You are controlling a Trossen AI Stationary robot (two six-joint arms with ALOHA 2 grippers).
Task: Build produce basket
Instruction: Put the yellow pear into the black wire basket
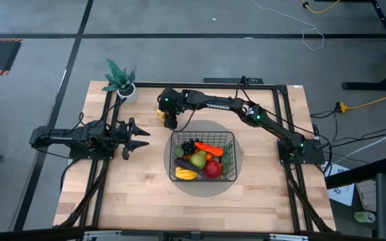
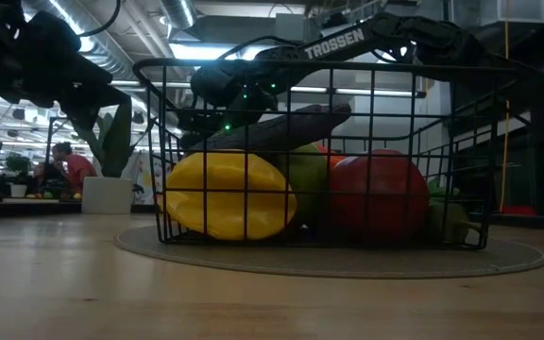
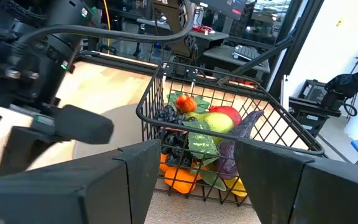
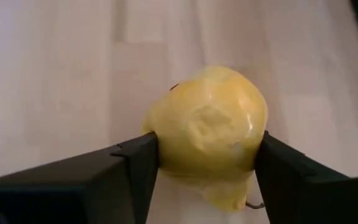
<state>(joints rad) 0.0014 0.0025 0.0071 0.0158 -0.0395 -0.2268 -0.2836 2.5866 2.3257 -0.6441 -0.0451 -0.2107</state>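
A black wire basket (image 1: 228, 175) stands on a round grey mat at the table's middle. It holds produce: a red apple (image 1: 212, 170), an orange carrot (image 1: 210, 146), dark grapes (image 1: 186, 148), a yellow fruit (image 1: 185, 174) and a green pear (image 1: 198, 161). Left of the basket's far edge, my right gripper (image 1: 168, 119) is shut on a yellow pear (image 4: 207, 127) over the bare wood. My left gripper (image 1: 143, 137) waits open near the table's left side, pointing level toward the basket (image 3: 229, 112). My right gripper pinches the yellow pear between its two fingers, one finger on each opposite side of its wide body (image 4: 161, 140). The fingers slant downward from the table's right. Whether the pear rests on the wood or is lifted, I cannot tell.
A small potted plant (image 1: 120, 80) in a white pot stands at the table's far left corner. Black frame rails (image 1: 283, 120) run along the table's sides and far edge. Bare wood lies in front of the basket.
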